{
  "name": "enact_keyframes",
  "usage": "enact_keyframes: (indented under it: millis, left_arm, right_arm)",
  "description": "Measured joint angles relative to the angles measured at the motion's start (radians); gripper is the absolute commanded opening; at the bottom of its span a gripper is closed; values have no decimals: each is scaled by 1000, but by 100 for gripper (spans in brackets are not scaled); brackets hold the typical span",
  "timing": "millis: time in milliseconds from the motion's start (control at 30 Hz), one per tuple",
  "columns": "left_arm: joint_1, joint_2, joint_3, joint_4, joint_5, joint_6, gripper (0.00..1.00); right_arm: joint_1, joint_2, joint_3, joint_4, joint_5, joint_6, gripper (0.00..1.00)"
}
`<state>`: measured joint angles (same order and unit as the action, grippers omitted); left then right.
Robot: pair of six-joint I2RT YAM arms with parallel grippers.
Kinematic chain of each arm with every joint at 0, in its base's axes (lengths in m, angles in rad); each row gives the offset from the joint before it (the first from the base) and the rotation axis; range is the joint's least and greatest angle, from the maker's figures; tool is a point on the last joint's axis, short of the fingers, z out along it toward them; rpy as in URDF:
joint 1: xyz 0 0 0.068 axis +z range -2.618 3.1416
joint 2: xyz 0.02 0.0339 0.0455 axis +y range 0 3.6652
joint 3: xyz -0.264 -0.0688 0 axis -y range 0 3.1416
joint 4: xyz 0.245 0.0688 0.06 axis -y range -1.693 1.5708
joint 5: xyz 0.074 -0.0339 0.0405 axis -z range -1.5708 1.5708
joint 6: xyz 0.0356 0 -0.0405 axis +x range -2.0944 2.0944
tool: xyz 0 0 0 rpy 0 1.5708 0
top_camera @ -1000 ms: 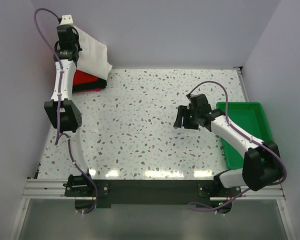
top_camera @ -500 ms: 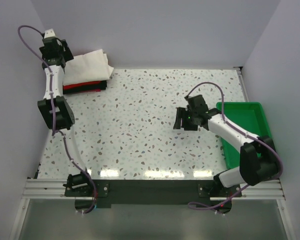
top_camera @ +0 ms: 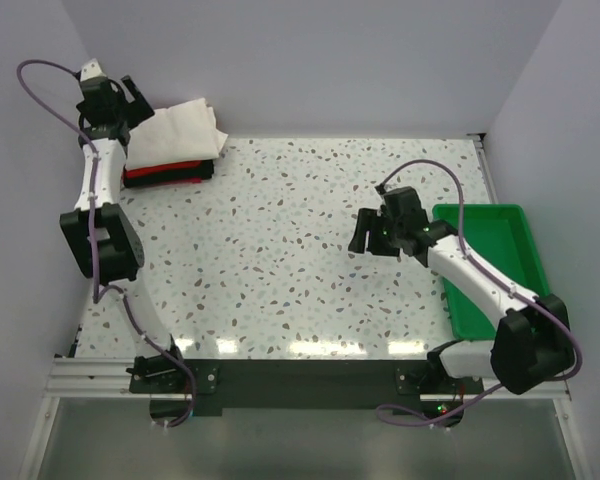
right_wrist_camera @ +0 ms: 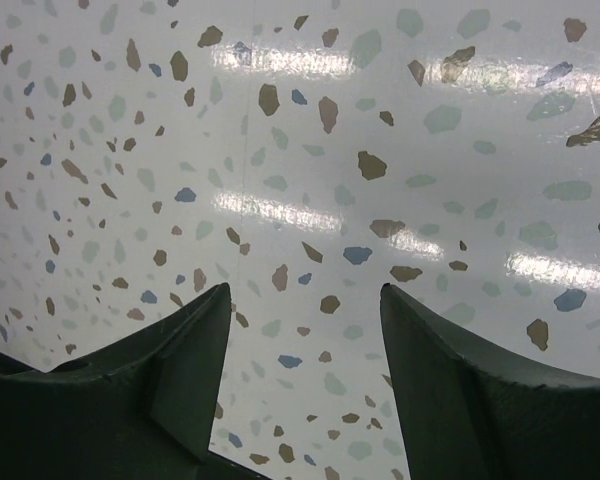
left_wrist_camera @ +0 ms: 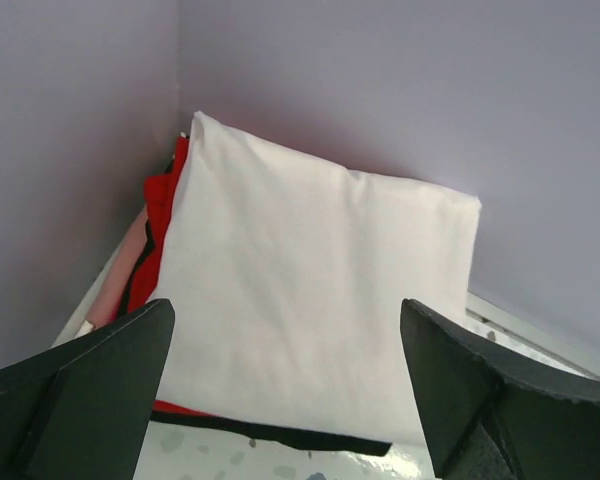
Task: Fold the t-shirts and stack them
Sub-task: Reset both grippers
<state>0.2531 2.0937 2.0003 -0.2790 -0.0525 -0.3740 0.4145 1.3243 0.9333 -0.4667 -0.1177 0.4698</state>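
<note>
The t-shirts lie folded in a stack in the table's far left corner. A cream-white one (top_camera: 180,127) (left_wrist_camera: 310,280) is on top, with a red one (top_camera: 158,166) (left_wrist_camera: 160,205) and a black one (top_camera: 175,178) (left_wrist_camera: 280,433) under it. My left gripper (top_camera: 132,103) (left_wrist_camera: 285,310) hovers just left of and above the stack. It is open wide and holds nothing. My right gripper (top_camera: 364,236) (right_wrist_camera: 305,295) hangs open over bare speckled table right of centre, with nothing between its fingers.
A green plastic tray (top_camera: 500,225) stands at the table's right edge, beside my right arm. The back wall and the left wall close in tightly round the stack's corner.
My left gripper opened and let go of the cream-white t-shirt, which dropped flat onto the red and black ones. The left arm drew back to the left. The right gripper barely shifted.
</note>
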Motion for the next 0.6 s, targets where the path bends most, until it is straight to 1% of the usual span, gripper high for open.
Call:
enact_keyframes:
  millis: [167, 267, 367, 467, 533, 600]
  left_arm:
    - [-47, -204, -253, 38, 14, -61, 100]
    - [-121, -316, -397, 49, 4, -80, 100]
    - [-232, -443, -573, 64, 2, -103, 100]
    - [-368, -572, -749, 78, -9, -117, 100]
    - [-471, -643, -838, 78, -25, -126, 100]
    - [-564, -691, -893, 78, -44, -136, 100]
  right_arm:
    - [0, -40, 5, -5, 8, 0, 65]
    - [1, -56, 5, -17, 22, -1, 65]
    - [1, -76, 5, -27, 31, -1, 65]
    - [1, -104, 5, -39, 50, -2, 65]
    - [1, -123, 5, -43, 60, -2, 65]
    - [1, -136, 5, -45, 75, -3, 65]
